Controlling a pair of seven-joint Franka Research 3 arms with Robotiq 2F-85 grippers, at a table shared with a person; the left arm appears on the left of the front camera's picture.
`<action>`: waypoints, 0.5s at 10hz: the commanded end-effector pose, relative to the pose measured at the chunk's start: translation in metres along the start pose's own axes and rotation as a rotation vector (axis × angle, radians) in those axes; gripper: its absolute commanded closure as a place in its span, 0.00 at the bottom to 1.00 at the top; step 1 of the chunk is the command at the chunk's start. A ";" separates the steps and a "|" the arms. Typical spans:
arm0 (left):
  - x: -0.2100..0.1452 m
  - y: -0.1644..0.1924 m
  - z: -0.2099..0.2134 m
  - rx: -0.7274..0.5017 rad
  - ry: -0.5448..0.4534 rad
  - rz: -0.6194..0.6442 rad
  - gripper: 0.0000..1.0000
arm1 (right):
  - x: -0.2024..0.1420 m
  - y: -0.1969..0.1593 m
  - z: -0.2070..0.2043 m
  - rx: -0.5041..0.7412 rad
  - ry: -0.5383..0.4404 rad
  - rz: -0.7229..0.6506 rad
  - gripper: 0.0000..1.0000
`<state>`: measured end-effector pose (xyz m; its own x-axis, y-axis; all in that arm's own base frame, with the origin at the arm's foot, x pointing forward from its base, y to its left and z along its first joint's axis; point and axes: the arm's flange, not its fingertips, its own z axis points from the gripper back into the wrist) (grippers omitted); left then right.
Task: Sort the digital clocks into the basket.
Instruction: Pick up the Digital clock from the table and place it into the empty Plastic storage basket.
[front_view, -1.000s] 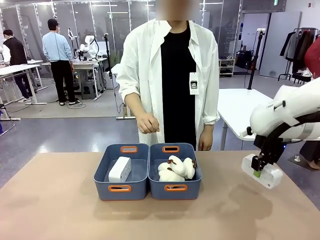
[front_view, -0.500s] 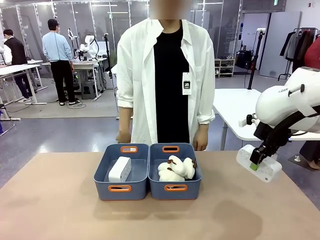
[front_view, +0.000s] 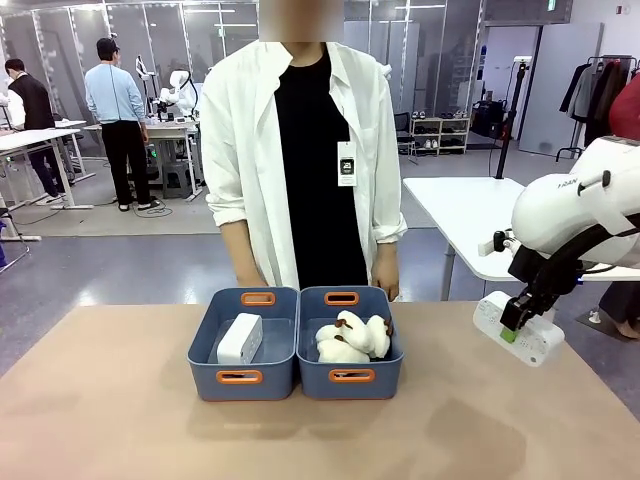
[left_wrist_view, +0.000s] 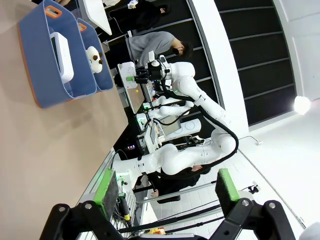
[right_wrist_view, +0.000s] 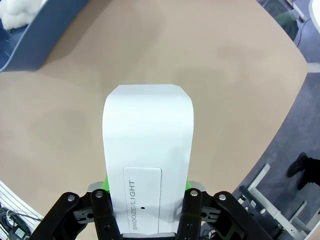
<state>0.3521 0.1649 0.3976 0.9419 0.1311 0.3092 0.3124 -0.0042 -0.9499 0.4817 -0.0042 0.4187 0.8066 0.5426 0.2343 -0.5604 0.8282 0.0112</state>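
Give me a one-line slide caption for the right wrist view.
Right gripper clamps a white digital clock, its SNOOZE/LIGHT panel facing the camera, above the tan table.

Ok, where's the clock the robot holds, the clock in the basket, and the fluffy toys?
held clock (right_wrist_view: 148, 130): right wrist view, white face
basket clock (front_view: 240, 338): front view, top face
plush toys (front_view: 352, 337): front view, middle
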 end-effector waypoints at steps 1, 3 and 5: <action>0.004 -0.001 0.001 0.001 -0.003 -0.008 0.00 | 0.022 0.030 0.018 0.067 -0.168 0.159 0.50; 0.004 -0.001 0.001 0.001 -0.003 -0.008 0.00 | 0.085 0.105 0.054 0.226 -0.300 0.366 0.50; 0.004 -0.001 0.001 0.001 -0.003 -0.008 0.00 | 0.146 0.171 0.056 0.227 -0.238 0.462 0.50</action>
<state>0.3522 0.1651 0.3976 0.9419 0.1311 0.3092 0.3123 -0.0039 -0.9500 0.4648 0.1969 0.5162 0.4311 0.7527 0.4976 -0.8730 0.4874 0.0190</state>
